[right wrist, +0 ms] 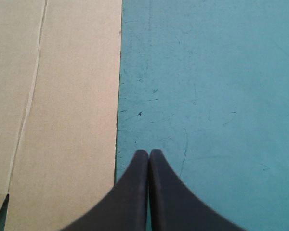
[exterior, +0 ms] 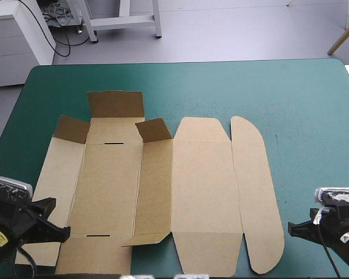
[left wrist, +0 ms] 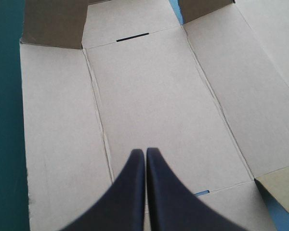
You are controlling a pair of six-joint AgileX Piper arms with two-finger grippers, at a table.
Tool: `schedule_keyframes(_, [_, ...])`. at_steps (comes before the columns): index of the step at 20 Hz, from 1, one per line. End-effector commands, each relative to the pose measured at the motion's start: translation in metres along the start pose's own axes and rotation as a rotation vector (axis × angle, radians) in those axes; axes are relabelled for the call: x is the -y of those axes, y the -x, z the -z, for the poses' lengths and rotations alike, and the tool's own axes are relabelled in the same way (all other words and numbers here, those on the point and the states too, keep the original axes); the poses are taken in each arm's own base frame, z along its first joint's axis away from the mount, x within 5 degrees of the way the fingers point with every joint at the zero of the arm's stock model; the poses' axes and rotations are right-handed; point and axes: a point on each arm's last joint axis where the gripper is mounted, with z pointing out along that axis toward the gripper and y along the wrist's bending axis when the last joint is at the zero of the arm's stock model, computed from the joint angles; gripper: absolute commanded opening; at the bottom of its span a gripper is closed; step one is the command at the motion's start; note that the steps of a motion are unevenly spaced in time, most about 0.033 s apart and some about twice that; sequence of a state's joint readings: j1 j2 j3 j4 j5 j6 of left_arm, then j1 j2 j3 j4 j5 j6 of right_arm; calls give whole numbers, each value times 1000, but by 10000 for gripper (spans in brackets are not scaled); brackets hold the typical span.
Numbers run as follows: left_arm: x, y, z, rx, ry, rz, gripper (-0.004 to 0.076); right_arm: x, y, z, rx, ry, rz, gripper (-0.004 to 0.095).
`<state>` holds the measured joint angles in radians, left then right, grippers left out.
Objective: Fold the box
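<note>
The brown box [exterior: 163, 192] lies as a cut sheet, mostly flat, on the teal-green cover. At its far left end three small flaps [exterior: 115, 104] stand partly raised. A rounded lid panel [exterior: 256, 192] forms its right side. My left gripper [exterior: 57, 231] hovers over the sheet's near left corner, fingers shut with nothing in them. In the left wrist view the shut fingers [left wrist: 145, 156] point along the box's base panel [left wrist: 154, 96] toward a slot [left wrist: 132, 37]. My right gripper [exterior: 296, 228] is shut just right of the lid's edge [right wrist: 62, 96], over bare cover [right wrist: 207, 86].
Bare teal-green cover [exterior: 308, 116] spreads to the right of the sheet and beyond its far edge. The table's near edge runs just below both grippers. The sheet's left side panel [exterior: 41, 256] shows under the left arm near the table's left edge.
</note>
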<state>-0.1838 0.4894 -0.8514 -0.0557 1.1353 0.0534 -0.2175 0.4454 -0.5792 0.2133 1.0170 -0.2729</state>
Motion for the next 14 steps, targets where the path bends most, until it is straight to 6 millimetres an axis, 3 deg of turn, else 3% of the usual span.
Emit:
schedule_keyframes(1, [-2,14,-3,37,20,54,-10,1,7,0,53,-5,8,-19])
schedule_keyframes(3, [-1,20,-18,-30,-5,70,-10,1,7,0,52,-3,14,-19])
schedule_keyframes(10, [-1,51,-100,-200,-67,76,-10,0,6,0,51,-1,17,-19])
schedule_keyframes(14, [-18,81,-129,-227,-83,124,-10,0,6,0,51,-1,17,-19])
